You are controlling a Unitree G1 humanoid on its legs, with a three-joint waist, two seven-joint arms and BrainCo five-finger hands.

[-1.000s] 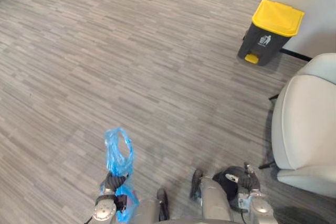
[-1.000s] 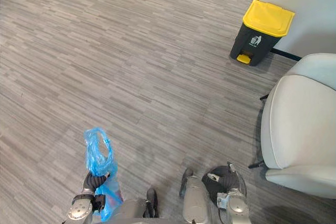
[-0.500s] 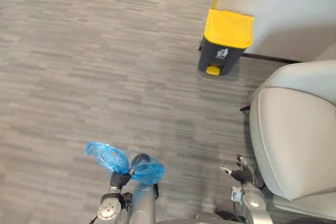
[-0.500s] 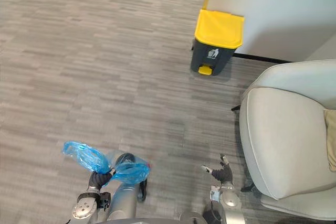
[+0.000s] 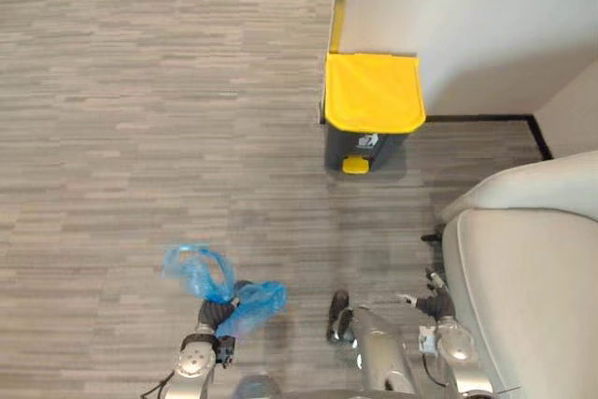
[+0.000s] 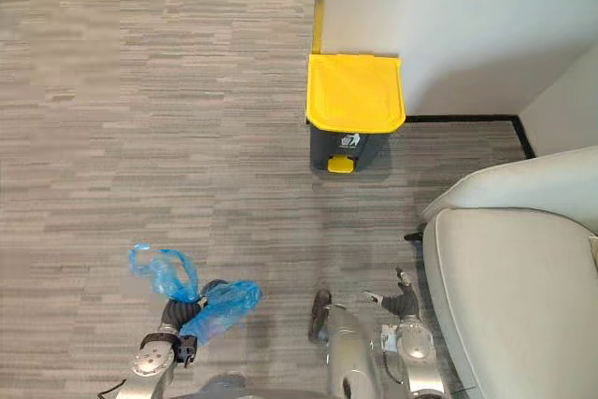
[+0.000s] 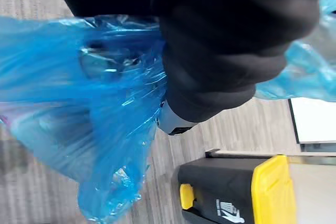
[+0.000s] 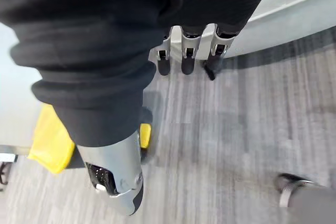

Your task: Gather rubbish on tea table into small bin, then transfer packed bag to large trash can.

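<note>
Two hands in frame, head view looking down. Left hand (image 5: 216, 311) sat at about 7 o'clock in the view, clenched on the bunched neck of the blue bag (image 5: 252, 300); a loose loop of the plastic stood up toward 11 o'clock from the fist and the fuller part bulged toward 2 o'clock. In the left wrist view the blue bag (image 7: 79, 108) wrapped close round the dark cover and the contents were too blurred to tell. Bag was off the floor (image 5: 140, 91), carried in that hand, well apart from the large trash can (image 5: 372, 109). Trash can stood at 1 o'clock, dark body, yellow lid shut, yellow pedal (image 5: 355, 165) facing the robot, its back against the white wall (image 5: 467, 25) at the wall's corner. A black baseboard (image 5: 486, 120) ran from the can toward 3 o'clock. Right hand (image 6: 402, 300) was at about 5 o'clock, released and holding nothing; its fingers (image 8: 187, 61) were straight and relaxed in the right wrist view, with grey floor past them. A light grey armchair (image 5: 523, 296) filled 4 o'clock, just beside the right hand, not seen touching it. Floor was grey striped planking.
</note>
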